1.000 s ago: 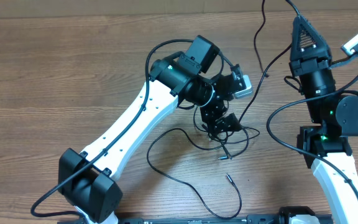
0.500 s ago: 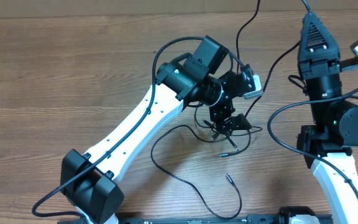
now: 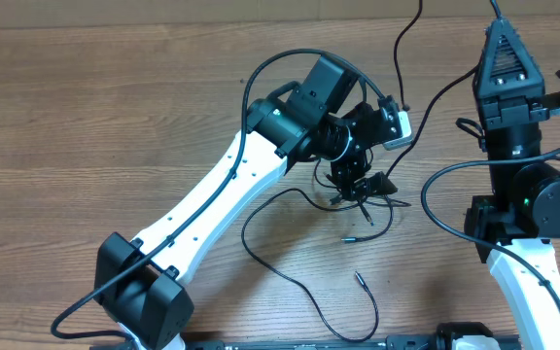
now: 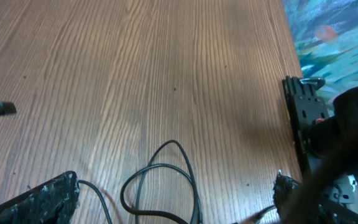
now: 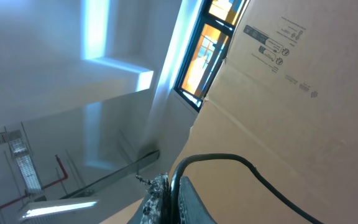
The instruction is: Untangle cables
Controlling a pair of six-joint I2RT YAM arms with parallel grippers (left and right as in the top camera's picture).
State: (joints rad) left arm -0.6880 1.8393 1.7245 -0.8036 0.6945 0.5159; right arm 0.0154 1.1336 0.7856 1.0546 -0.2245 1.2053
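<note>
Now, left jaws spread above the limp, light cables [image 4: 173,143], right jaws pinching one, best gripped near a plug [image 3: 359,278].

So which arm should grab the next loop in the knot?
Probably left. The left pincer hangs open right over the tangled cables, with loops lying between its fingers. The right pincer points away from the knot and seems to be gripping a cable.
</note>
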